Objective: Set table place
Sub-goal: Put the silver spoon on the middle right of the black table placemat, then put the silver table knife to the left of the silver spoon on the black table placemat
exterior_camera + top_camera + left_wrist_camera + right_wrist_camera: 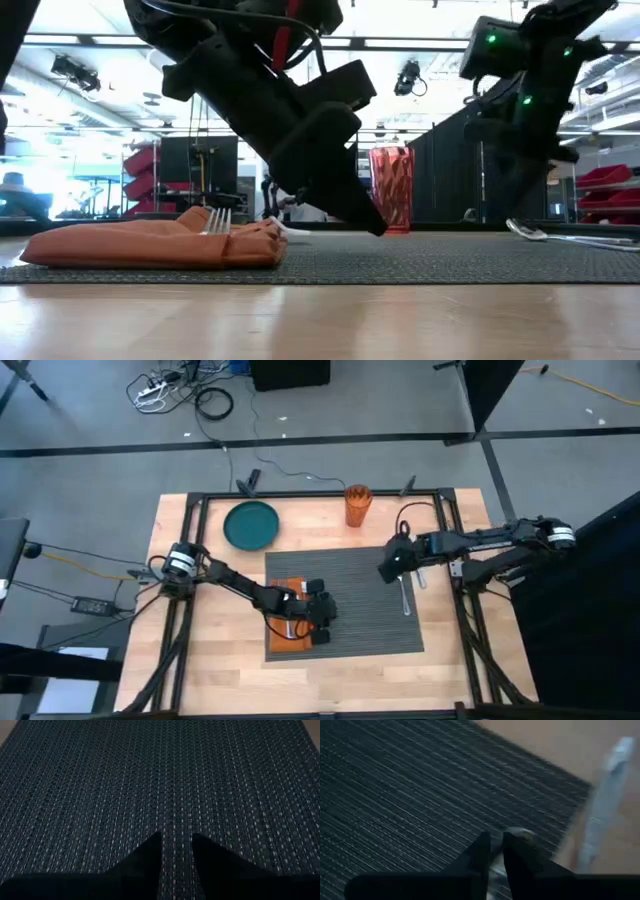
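My left gripper (322,610) hangs low over the placemat (350,575) just beside the orange napkin (285,640), fingers nearly closed and empty. The fork (217,220) lies on the napkin. My right gripper (388,568) hovers over the mat's far side near the spoon (405,595), fingers pinched together, seemingly empty. The plate (250,525) and cup (357,505) sit off the mat. I worry the left arm could snag the napkin and drag the fork off.

The light wood-grain table (230,660) carries a dark grey ribbed placemat (360,585). A teal plate (250,525) and an orange ribbed cup (357,505) rest on the bare wood beyond it.
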`<state>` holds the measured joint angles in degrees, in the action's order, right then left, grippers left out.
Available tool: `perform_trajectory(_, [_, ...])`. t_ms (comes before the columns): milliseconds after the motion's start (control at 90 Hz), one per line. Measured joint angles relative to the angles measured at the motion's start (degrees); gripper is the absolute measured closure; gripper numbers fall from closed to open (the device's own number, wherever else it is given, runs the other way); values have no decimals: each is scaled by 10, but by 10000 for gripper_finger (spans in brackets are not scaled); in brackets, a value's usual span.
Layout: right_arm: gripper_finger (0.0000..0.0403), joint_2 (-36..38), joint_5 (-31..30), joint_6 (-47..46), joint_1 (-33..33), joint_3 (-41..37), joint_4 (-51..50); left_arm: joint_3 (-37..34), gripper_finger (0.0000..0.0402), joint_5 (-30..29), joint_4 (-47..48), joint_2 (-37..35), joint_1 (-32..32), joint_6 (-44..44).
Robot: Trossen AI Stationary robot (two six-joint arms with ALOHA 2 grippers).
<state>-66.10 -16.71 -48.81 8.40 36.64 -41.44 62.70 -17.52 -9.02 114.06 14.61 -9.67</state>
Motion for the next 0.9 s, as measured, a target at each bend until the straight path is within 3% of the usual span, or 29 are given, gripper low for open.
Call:
perform_trajectory(256, [373,53,-61,42,90,-14,-53,0,308,0,-2,0,0,2])
perform_trajectory(500, [327,5,-7,104,179,-51,-16,0,308,20,31,0,1,-12])
perform_trajectory(689, [279,-18,18,136,193,-67,52,2,308,20,92,-4,3,-33])
perform_trajectory(900, [260,-19,3,154,193,-67,40,3,308,22,125,-5,11,-44])
